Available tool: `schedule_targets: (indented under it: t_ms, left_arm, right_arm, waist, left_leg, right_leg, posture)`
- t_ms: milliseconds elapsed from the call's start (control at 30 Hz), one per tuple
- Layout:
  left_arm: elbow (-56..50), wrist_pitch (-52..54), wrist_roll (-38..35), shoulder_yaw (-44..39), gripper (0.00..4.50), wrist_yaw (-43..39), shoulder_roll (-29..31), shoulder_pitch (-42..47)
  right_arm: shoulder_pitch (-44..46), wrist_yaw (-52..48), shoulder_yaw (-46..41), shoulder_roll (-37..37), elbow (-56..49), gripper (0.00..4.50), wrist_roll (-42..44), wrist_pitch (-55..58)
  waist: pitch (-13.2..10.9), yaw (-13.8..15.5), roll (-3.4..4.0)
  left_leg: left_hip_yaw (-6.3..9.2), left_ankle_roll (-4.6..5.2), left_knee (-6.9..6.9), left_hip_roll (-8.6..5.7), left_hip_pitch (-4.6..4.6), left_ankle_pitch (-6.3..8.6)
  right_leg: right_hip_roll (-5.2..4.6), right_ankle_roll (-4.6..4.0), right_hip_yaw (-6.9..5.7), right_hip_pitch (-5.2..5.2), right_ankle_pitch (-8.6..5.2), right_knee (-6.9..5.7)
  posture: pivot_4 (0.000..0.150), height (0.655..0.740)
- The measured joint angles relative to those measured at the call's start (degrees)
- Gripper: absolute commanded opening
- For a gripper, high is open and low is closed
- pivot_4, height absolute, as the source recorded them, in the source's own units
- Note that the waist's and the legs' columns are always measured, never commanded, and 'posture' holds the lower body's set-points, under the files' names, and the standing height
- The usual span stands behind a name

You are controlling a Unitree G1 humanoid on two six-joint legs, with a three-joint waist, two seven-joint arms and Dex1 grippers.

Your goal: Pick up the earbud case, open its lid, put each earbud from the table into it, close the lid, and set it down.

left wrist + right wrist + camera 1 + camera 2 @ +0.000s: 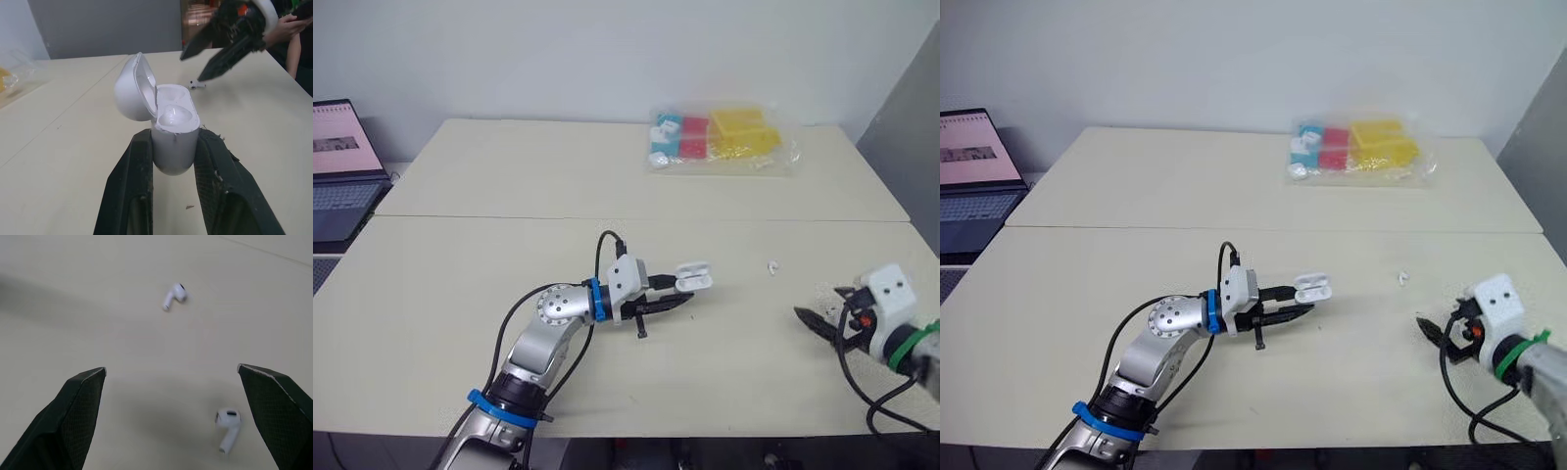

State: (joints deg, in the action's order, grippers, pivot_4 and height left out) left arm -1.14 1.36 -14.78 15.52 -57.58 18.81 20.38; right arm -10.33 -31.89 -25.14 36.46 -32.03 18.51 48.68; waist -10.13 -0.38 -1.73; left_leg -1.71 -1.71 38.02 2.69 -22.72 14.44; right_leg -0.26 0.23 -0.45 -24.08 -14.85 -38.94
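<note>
We see the left gripper clenched on the case, mid-table and slightly toward the near edge. The lid is swung open. The left wrist view gives the detail the head views lack: both fingers press the case's lower body, the lid tips back to one side, and the white wells are exposed. We cannot tell if a bud sits inside.

The right gripper is at the right, near the table's near edge, with its fingers spread wide and nothing between them.

In the head views we spot one earbud on the table, between the case and the right gripper. The right wrist view adds a second earbud lying close beside one finger, well apart from the first.

The left wrist view also catches a person's hand beyond the right gripper.

On the far side of the table lies a clear bag of coloured items. A laptop stands off the table's left edge.
</note>
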Motion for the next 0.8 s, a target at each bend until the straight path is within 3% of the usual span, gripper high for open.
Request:
schedule_targets:
  t_ms: [300, 667, 800]
  left_arm:
    - [-1.0, 1.4, 0.0, 0.1, 0.78, -0.6, 0.1, 0.0]
    - [-1.3, 2.1, 0.0, 0.1, 0.78, -0.6, 1.1, -0.1]
    - [-1.6, 2.2, 0.0, 0.1, 0.78, -0.5, 1.3, -0.3]
  right_arm:
    - [-0.2, 3.4, -0.4, -4.0, 10.6, 4.50, -2.1, -10.3]
    - [2.5, 3.0, 0.6, -3.7, 19.0, 4.50, -1.4, -13.0]
    - [2.8, 2.5, 0.9, -3.8, 19.0, 3.55, -0.3, -11.8]
  waist:
    - [0.0, 0.1, 0.02]
    - [0.0, 0.1, 0.03]
    - [0.0, 0.1, 0.03]
  left_leg:
    - [-0.02, 0.01, -0.03, 0.02, 0.10, -0.01]
    - [-0.01, 0.01, -0.05, 0.03, 0.07, 0.00]
    - [-0.01, 0.01, -0.04, 0.03, 0.08, -0.01]
  right_leg:
    - [0.10, -0.05, -0.02, 0.02, -0.01, 0.00]
    - [0.10, -0.06, -0.03, 0.01, -0.02, 0.01]
    - [0.09, -0.06, -0.02, 0.02, -0.02, 0.01]
  posture:
    - [0.150, 0.7287]
    - [0.150, 0.7287]
    - [0.150, 0.7287]
